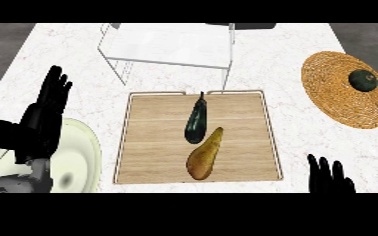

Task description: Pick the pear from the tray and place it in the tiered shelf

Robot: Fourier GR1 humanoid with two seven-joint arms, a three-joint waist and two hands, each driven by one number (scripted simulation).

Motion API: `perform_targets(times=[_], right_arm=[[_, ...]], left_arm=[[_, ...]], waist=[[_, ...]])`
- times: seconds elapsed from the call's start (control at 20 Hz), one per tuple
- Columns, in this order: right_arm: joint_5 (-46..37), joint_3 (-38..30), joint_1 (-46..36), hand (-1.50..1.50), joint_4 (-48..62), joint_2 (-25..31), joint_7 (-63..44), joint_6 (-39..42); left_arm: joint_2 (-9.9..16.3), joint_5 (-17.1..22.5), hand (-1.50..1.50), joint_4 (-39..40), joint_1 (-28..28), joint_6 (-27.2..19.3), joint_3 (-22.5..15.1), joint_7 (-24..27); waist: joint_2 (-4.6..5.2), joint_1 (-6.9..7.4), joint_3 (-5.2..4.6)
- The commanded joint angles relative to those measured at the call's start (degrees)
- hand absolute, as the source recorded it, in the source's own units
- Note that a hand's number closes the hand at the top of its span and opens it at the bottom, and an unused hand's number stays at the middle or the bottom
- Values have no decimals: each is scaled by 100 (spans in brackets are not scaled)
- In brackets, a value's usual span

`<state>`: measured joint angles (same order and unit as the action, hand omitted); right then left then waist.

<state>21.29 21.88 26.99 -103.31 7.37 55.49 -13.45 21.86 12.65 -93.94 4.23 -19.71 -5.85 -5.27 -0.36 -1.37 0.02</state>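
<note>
A yellow-brown pear (204,155) lies on the wooden tray (151,145), near its front middle, stem end pointing up and right. Just above it lies a dark green eggplant (196,120), almost touching the pear's narrow end. The white tiered shelf (170,47) stands behind the tray at the back of the counter. My left hand (43,117) is up at the left edge, fingers straight, holding nothing. My right hand (328,177) shows at the lower right, fingers straight and raised, a little to the right of the tray and apart from the pear.
A pale green plate (87,155) sits at the lower left beside the tray, partly under my left forearm. A woven round mat (336,87) at the right carries a dark green round fruit (362,80).
</note>
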Motion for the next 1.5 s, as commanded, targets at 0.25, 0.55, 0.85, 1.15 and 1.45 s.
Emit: perform_targets(times=[0.25,0.55,0.85,1.15,1.45], right_arm=[[-2471,393,1607,-150,-954,917,-1082,-1951],[-4241,1322,2263,-150,-1455,582,-2784,-3113],[-6295,1557,2040,-150,-1538,57,-4827,-3128],[-8061,1500,1812,-150,-1137,-715,-6533,-2483],[-8636,1757,327,-150,-813,-732,-8458,-2297]], left_arm=[[-24,-80,0,-61,-32,-34,1,-35],[76,-52,0,-201,82,89,21,-231],[-133,-176,0,-100,227,57,-106,-174],[-163,-253,0,-98,14,62,-46,40],[-213,-331,0,-349,-179,134,-3,-205]], waist=[[55,13,-50],[90,179,-38],[109,239,-33],[105,252,-29],[43,169,-5]])
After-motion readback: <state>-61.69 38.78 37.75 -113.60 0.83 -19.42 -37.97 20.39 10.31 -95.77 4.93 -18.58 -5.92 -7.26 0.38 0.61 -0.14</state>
